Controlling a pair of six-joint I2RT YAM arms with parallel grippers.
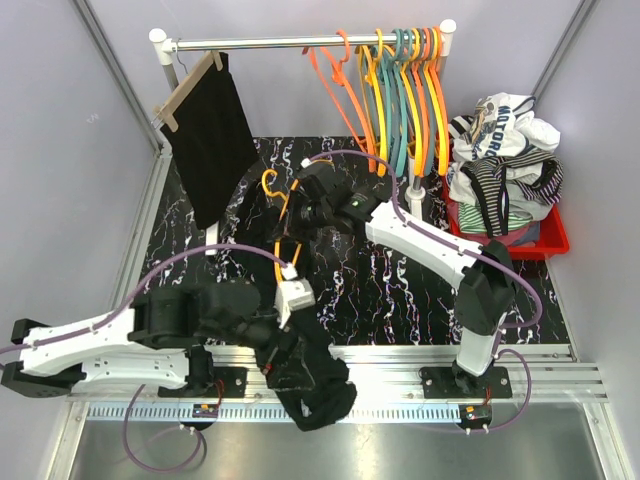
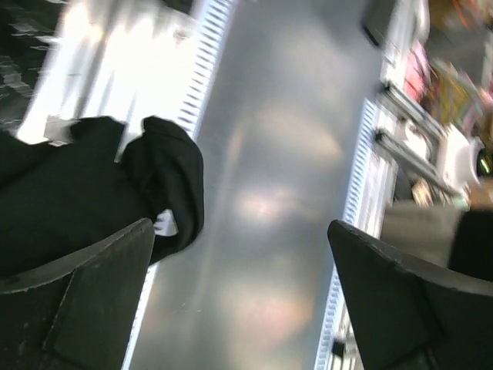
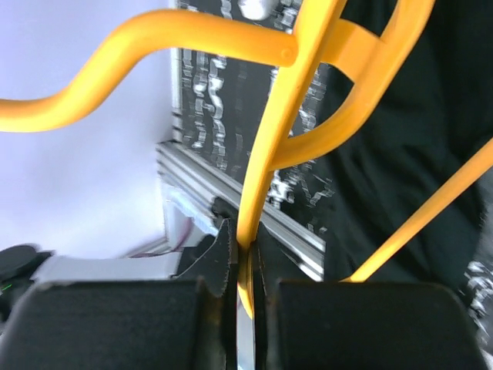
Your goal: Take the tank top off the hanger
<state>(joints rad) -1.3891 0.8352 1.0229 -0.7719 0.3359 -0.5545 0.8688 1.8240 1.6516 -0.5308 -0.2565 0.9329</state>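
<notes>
The right pincer (image 3: pixel 245 243) is pressed narrow on a thin bar of the orange hanger (image 3: pixel 277 139), with the plastic caught between its two fingers. It holds the hanger lifted over the middle of the worktop (image 1: pixel 400 290), the hook end on the far side. From this grip the tank top (image 1: pixel 315 385) lies toward the robot. In the top view the black cloth seems to run as one long band from under the hanger down to the near edge. There its end hangs in a bunch over the metal rail (image 1: pixel 420 355) between the two bases. Its long axis therefore goes from far to near, which I judge is nearly the direction in which it must slide off. In the right wrist view black cloth shows behind the right part of the hanger, but I cannot tell whether a strap goes around the hanger arm or only lies beside it. The left pincer (image 2: pixel 239 227) is wide, with nothing between its fingers. The bunched cloth is just beside the finger at the left of that view, touching it or almost. I judge the left arm to be much nearer to the cloth, so the pull toward the near edge belongs to it, and the right one only has to hold the hanger fixed.
</notes>
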